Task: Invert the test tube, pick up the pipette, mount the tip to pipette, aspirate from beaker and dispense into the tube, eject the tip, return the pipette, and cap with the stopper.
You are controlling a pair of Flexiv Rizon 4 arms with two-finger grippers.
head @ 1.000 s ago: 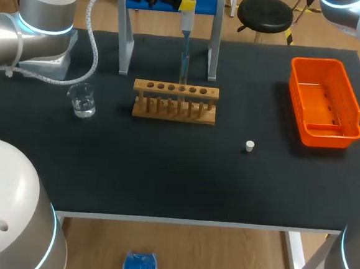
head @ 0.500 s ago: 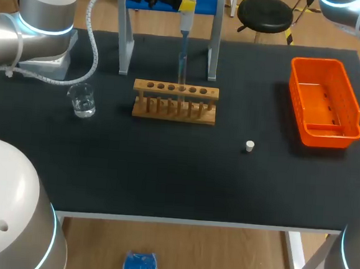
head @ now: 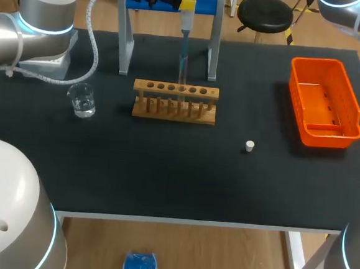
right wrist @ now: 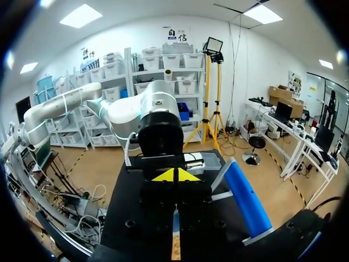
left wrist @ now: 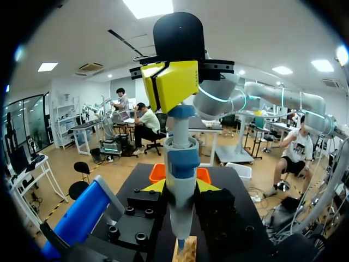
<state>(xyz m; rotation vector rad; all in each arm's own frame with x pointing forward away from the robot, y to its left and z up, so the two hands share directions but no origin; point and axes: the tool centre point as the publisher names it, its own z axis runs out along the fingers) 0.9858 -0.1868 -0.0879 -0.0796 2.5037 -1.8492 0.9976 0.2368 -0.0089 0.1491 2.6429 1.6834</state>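
Over the back of the black bench, your left gripper is clamped round the pipette, whose tip hangs right above the wooden rack. The right gripper is pinched closed at the pipette's top end. The beaker sits left of the rack, and the stopper lies to the right, near the orange basket.

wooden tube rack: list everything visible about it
The wooden rack is pale, bare-looking wood: a top bar with a row of round holes, thin uprights or tubes beneath, and a base bar. It stands upright on the black table, far middle, between the beaker and the orange basket, touching neither. The pipette hangs tip-down over a hole near its middle; contact cannot be told.
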